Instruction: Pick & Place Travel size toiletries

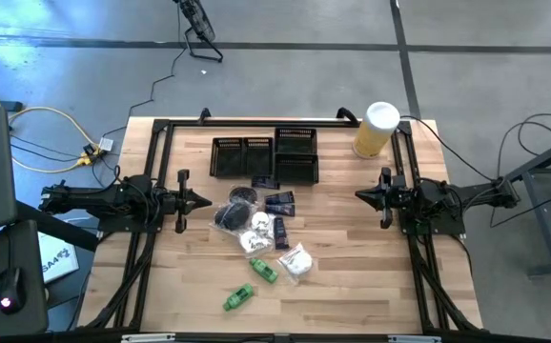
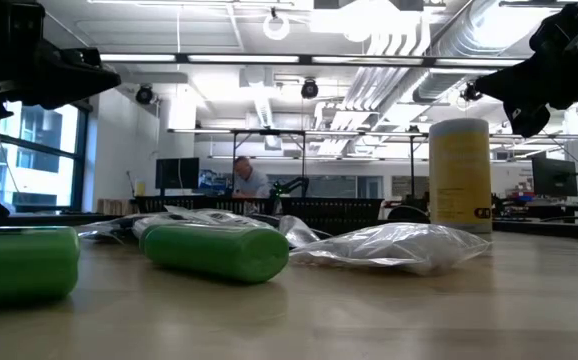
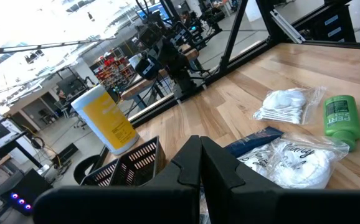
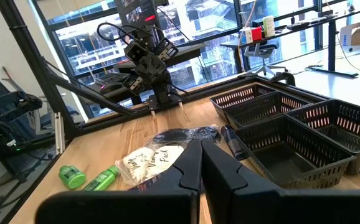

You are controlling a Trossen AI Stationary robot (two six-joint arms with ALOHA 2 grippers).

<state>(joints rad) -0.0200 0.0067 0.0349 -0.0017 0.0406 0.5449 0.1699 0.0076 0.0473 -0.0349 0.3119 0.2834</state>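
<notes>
The travel size toiletries (image 1: 261,229) lie loose on the wooden table (image 1: 352,286), all on the near side of the black mesh trays (image 1: 264,157), none inside a tray. Closest to the trays sit a round black piece (image 1: 242,196) and a dark navy packet (image 1: 279,202). Farther from the trays come white crinkly sachets (image 1: 295,260), and farthest of all two green tubes (image 1: 238,297), one beside the other and apart. In the low view these green tubes fill the front, with a clear crinkled bag (image 2: 399,245) just beside them.

A yellow cylinder (image 1: 375,130) with a white lid stands upright beside the trays, at their right end.

The left gripper (image 1: 202,201) hangs to the left of the trays, its fingers pressed together and holding nothing. The right gripper (image 1: 362,195) waits on the trays' right, below the cylinder, fingers likewise closed and empty, as far as the wrist view shows.

A person (image 2: 247,180) sits in the room beyond the table.
</notes>
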